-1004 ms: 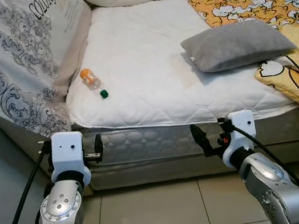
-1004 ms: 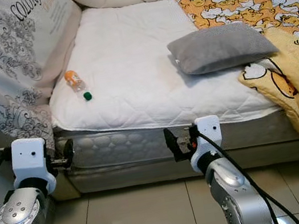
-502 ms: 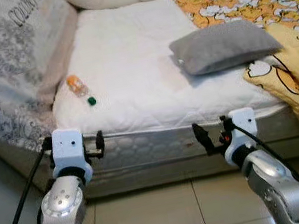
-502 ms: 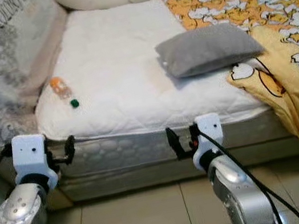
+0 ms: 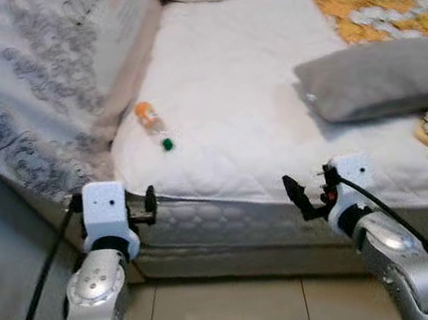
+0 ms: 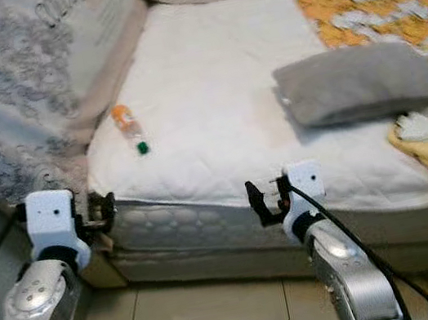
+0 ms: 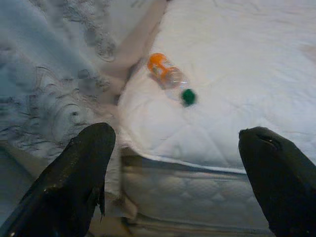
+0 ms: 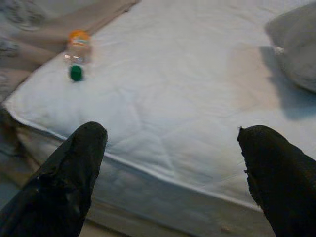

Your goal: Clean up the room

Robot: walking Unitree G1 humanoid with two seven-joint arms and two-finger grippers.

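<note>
Bottle (image 5: pixel 152 124) on bed (image 5: pixel 251 87), both hands spread, empty

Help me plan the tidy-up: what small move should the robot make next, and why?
Probably extend the left hand forward over the mattress edge toward the bottle. The bottle lies on its side near the bed's left edge, green cap toward the robot. Both hands are open and held short of the bed; the left hand is on the bottle's side, while the right hand is farther away.
</note>
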